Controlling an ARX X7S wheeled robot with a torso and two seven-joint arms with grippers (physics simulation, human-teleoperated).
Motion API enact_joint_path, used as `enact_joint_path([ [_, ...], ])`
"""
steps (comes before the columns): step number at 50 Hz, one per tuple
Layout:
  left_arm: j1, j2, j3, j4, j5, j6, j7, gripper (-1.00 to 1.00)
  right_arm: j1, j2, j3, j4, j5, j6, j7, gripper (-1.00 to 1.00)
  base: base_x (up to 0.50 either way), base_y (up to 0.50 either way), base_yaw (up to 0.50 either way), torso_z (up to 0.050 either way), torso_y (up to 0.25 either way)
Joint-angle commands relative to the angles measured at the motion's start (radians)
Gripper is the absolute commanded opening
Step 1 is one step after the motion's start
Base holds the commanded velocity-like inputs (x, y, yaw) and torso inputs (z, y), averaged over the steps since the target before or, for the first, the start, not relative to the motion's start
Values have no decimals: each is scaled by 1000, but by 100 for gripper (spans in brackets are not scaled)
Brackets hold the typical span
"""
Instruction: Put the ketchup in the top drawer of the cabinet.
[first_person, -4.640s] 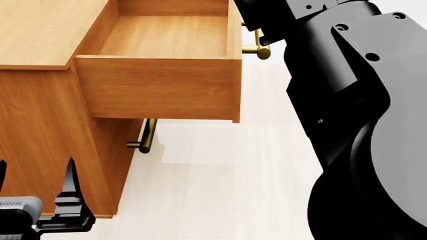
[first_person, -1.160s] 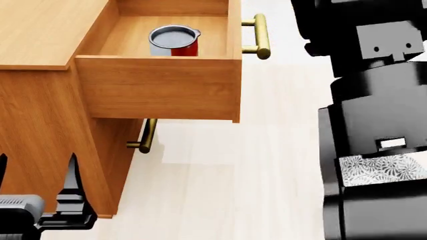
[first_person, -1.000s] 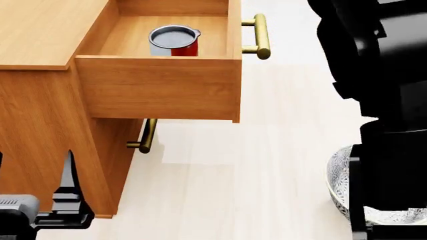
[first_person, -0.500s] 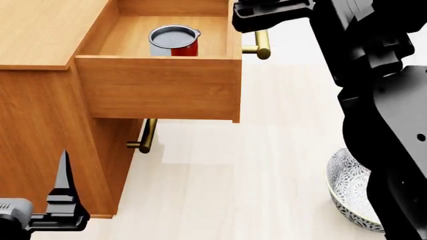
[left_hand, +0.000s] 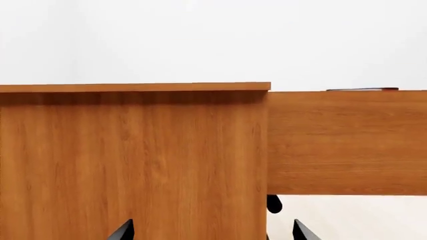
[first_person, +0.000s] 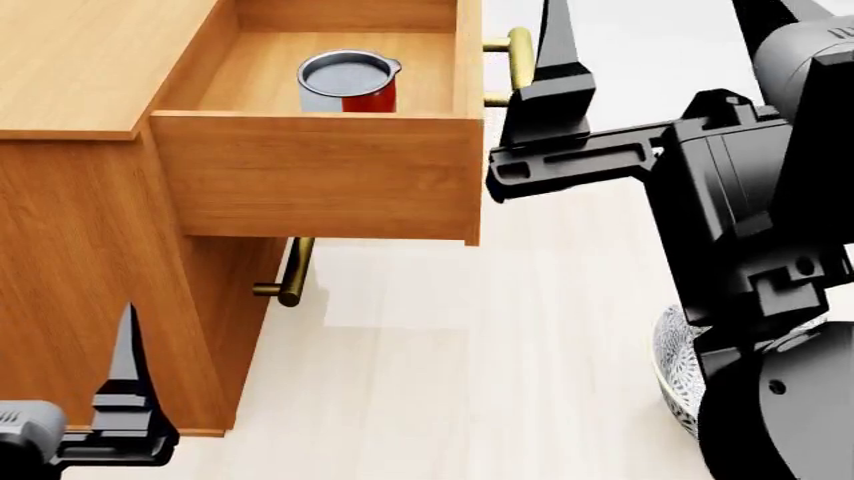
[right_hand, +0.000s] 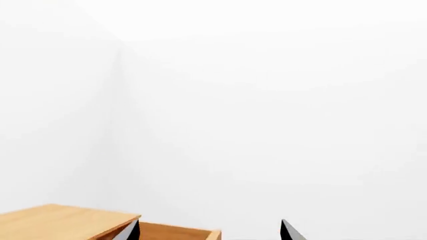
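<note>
In the left wrist view, the cabinet (left_hand: 133, 160) fills most of the picture as a broad wood-grain side under a thin flat top, and the top drawer (left_hand: 347, 142) juts out past its edge as a plain wooden panel. A thin sliver of the ketchup (left_hand: 363, 89) shows above the drawer's upper edge. The two dark tips of the left gripper (left_hand: 210, 231) stand well apart with nothing between them, so that claw is released. In the head view, the top drawer (first_person: 320, 175) is pulled out and the ketchup (first_person: 350, 82) stands upright inside it on the drawer floor, silver top facing up, touching neither claw. The brass handle (first_person: 518, 62) on the drawer front is partly covered by the right gripper (first_person: 641, 50), whose one visible finger (first_person: 554, 60) points upward just beside the handle. A second brass handle (first_person: 291, 272) sits lower on the cabinet front. One finger of the left gripper (first_person: 127, 385) rises near the cabinet's lower corner. A patterned bowl (first_person: 678, 370) peeks out on the pale floor behind the right arm. In the right wrist view, the right gripper's tips are spread wide and empty, released, above the cabinet top (right_hand: 63, 222) and the drawer rim (right_hand: 183, 233).
</note>
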Motion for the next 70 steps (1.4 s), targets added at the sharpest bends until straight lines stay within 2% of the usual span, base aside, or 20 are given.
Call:
enact_joint_path([
  [1,6,-10,1,35,0,-13,-11,100,-109,22,29,-86,2,-23,29,100,0,0,0,0,0],
  [25,15,-28,6,103,4,-30,-28,100,-284,55,85,-241,-11,-67,87,100,0,0,0,0,0],
  [70,30,-43,8,126,4,-22,-37,100,-545,36,88,-285,-160,-234,91,100,0,0,0,0,0],
])
